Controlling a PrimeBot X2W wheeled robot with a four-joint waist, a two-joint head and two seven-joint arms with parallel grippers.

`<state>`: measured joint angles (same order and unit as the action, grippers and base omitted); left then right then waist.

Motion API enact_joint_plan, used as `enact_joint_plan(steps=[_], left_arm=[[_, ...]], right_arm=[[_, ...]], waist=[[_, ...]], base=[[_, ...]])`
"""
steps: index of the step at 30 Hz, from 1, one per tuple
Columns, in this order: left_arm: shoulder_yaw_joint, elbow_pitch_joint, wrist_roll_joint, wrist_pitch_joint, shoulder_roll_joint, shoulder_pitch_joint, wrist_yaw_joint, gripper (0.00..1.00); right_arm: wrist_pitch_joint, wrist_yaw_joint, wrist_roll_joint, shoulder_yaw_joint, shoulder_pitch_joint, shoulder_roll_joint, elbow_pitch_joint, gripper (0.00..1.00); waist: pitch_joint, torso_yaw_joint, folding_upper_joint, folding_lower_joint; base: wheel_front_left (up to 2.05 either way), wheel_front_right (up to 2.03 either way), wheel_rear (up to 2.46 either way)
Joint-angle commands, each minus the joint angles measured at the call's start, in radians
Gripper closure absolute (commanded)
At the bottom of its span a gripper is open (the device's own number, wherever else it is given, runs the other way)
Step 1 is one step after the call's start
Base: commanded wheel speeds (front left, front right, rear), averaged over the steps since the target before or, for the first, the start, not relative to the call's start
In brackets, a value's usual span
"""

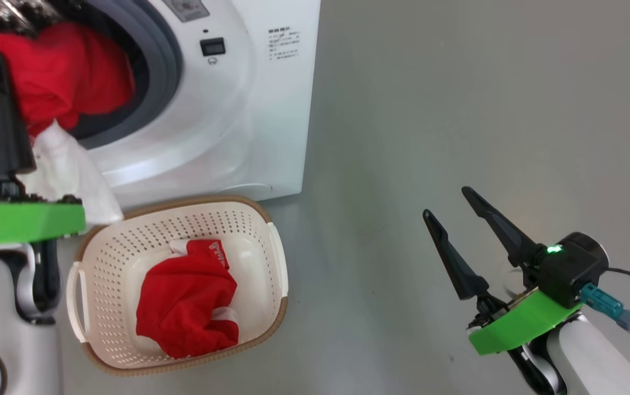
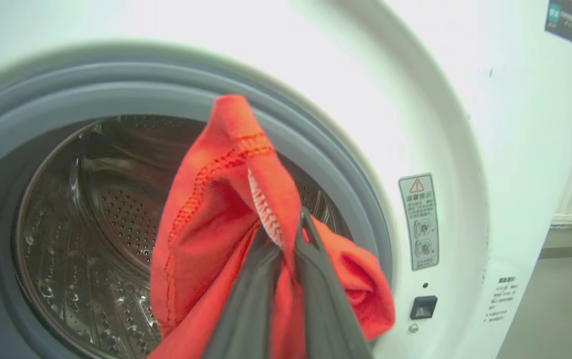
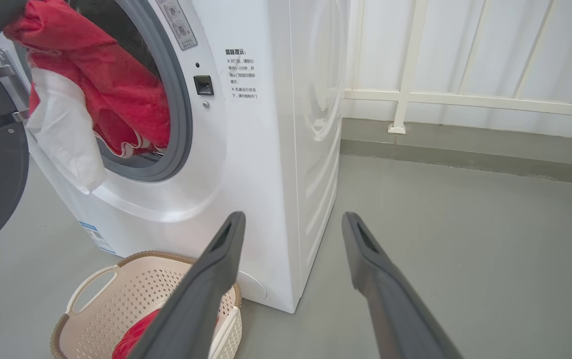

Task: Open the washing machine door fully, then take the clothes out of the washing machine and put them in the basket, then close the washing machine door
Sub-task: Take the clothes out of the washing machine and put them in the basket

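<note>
Left gripper (image 2: 286, 227) pinches red clothes (image 2: 216, 199) before the washing machine (image 2: 365, 75); right gripper (image 3: 293, 217) gapes above the grey, seemingly smooth floor (image 1: 457, 109).

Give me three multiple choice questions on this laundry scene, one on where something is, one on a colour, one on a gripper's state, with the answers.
1. The basket stands: A) on the floor before the washing machine; B) on top of it; C) inside its drum.
2. The clothes in the basket are: A) blue; B) green; C) red.
3. The left gripper is: A) open, empty; B) shut on a hanging garment; C) resting in the basket.
Answers: 1 A, the head view shows it on the floor below the machine's front. 2 C, a red heap lies inside. 3 B, it pinches red fabric in the left wrist view.
</note>
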<state>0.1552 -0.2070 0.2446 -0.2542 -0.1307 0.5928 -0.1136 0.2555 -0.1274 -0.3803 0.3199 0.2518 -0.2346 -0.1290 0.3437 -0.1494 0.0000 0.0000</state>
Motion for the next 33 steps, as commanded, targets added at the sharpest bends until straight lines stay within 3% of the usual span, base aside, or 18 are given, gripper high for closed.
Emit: enact_joint_plan(steps=[1, 19, 25, 33], left_arm=[[0.021, 0.057, -0.010, -0.008, -0.026, -0.024, 0.000, 1.00], [0.007, 0.408, 0.022, 0.049, 0.033, -0.264, 0.044, 1.00], [-0.019, 0.371, 0.055, 0.080, 0.054, -0.329, 0.063, 1.00], [-0.071, 0.150, 0.080, 0.048, 0.069, -0.319, 0.072, 1.00]], right_arm=[[0.006, -0.003, -0.018, 0.016, -0.021, -0.007, 0.019, 0.00], [0.006, -0.003, -0.024, 0.006, -0.058, 0.012, -0.001, 0.00], [0.006, -0.003, -0.026, 0.009, -0.060, 0.016, -0.003, 0.00], [0.006, -0.003, -0.026, 0.009, -0.044, 0.011, -0.012, 0.00]], waist=[[-0.011, 0.003, 0.0000, 0.0000], [-0.068, 0.003, 0.0000, 0.0000], [-0.063, 0.010, 0.0000, 0.0000], [-0.019, 0.015, 0.0000, 0.0000]], base=[[0.00, 0.00, 0.00], [0.00, 0.00, 0.00], [0.00, 0.00, 0.00], [0.00, 0.00, 0.00]])
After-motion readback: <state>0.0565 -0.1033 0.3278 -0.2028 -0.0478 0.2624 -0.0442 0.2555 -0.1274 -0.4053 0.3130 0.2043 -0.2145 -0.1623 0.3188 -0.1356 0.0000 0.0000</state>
